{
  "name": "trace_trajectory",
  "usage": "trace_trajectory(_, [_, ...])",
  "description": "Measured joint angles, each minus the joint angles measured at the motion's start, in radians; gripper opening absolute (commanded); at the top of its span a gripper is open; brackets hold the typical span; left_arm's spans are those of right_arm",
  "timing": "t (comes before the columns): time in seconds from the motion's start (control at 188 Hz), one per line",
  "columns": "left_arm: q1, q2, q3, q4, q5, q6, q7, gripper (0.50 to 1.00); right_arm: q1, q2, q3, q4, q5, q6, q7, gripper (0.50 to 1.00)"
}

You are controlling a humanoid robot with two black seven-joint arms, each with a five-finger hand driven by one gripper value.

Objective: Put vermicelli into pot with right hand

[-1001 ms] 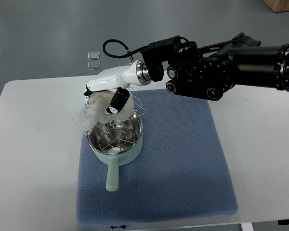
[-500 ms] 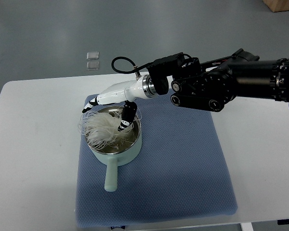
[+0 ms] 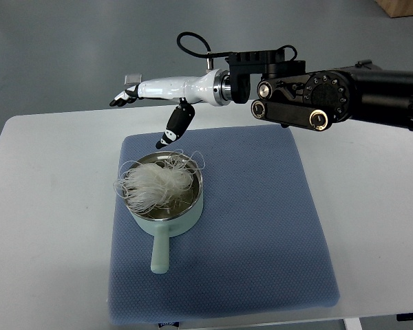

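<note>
A pale green pot (image 3: 166, 218) with a steel inside and a handle toward the near edge stands on the blue mat (image 3: 261, 227). A white tangle of vermicelli (image 3: 153, 187) lies in it, with loops spilling over the left rim. My right hand (image 3: 148, 110), white with black fingertips, hovers above and behind the pot with its fingers spread and nothing in them. Its black arm (image 3: 330, 96) comes in from the right edge. The left arm does not show.
The mat lies on a white table (image 3: 48, 227). Two small clear squares (image 3: 132, 81) lie on the grey floor beyond the table's far edge, partly behind the hand.
The hand let go of the vermicelli, which dropped into the pot. The hand then rose and drew back away from the pot, fingers spreading.
</note>
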Motion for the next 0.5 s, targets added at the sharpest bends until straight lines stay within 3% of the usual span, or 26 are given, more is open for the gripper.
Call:
trace_trajectory(0.133, [0.000, 0.000, 0.000, 0.000, 0.000, 0.000, 0.000, 1.000, -0.091, -0.026, 0.127, -0.096, 0.169, -0.021, -0.017, 0.897])
trace_trajectory(0.303, [0.000, 0.000, 0.000, -0.003, 0.000, 0.000, 0.000, 1.000, -0.247, -0.029, 0.363, -0.224, 0.312, -0.103, -0.096, 0.897])
trace_trajectory(0.5, [0.000, 0.000, 0.000, -0.008, 0.000, 0.000, -0.001, 1.000, -0.424, -0.027, 0.651, -0.276, 0.345, -0.127, -0.145, 0.917])
